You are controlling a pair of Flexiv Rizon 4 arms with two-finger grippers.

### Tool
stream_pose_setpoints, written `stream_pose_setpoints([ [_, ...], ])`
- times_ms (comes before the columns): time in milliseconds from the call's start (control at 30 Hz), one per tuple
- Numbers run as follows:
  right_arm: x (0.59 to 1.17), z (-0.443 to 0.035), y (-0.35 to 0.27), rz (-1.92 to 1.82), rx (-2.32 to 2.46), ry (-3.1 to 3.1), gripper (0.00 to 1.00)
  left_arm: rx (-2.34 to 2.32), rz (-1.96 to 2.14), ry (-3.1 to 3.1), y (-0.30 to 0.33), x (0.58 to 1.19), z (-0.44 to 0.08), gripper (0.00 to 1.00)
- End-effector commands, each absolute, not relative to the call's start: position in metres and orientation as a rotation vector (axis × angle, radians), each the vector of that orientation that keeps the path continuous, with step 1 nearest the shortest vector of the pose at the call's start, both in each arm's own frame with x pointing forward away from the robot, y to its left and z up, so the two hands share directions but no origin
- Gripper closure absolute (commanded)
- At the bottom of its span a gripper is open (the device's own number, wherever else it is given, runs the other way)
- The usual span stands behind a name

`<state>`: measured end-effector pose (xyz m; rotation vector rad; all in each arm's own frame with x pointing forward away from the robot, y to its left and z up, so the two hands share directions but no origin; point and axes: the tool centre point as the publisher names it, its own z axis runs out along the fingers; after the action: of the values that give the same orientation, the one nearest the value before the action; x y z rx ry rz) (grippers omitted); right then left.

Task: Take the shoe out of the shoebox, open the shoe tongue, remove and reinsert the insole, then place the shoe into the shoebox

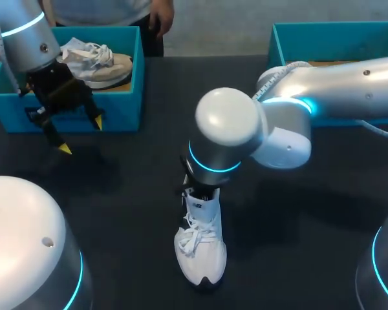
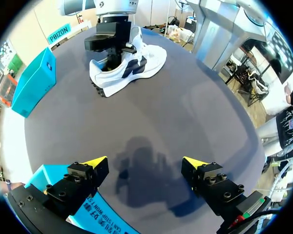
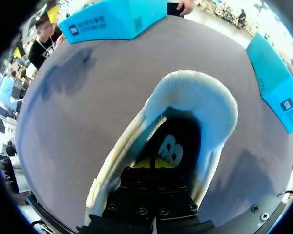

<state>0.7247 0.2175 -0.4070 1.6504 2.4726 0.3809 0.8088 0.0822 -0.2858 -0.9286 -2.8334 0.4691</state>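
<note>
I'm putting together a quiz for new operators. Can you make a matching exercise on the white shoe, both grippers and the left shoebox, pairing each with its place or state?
Things:
1 white shoe
2 left gripper
3 right gripper
4 left shoebox

Places or states:
a holds another shoe
b open and empty
c down in the white shoe's opening
d upright on the table, outside any box

Pairs: 1-d; 2-b; 3-c; 4-a

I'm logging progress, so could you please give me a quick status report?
Left gripper open, above table by blue shoebox. Right gripper down inside white shoe, grip unseen. Shoe upright mid-table; nothing seen blocking it.
</note>
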Motion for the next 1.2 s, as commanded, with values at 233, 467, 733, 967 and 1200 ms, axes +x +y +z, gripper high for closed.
stream_pose_setpoints([
  [233,0.722,-0.383,0.220,0.495,1.551,2.515,1.00,-0.930,0.467,-2.836,0.083,0.807,-0.286,0.00],
  [467,0.723,-0.372,0.223,0.410,1.540,2.494,1.00,-0.930,0.467,-2.836,0.083,0.807,-0.286,0.00],
  [733,0.718,-0.360,0.219,0.285,1.575,2.493,1.00,-0.930,0.467,-2.836,0.083,0.807,-0.286,0.00],
  [967,0.706,-0.355,0.216,0.194,1.636,2.453,1.00,-0.930,0.467,-2.836,0.083,0.807,-0.286,0.00],
  [1200,0.691,-0.355,0.211,0.108,1.724,2.411,1.00,-0.930,0.467,-2.836,0.083,0.807,-0.286,0.00],
])
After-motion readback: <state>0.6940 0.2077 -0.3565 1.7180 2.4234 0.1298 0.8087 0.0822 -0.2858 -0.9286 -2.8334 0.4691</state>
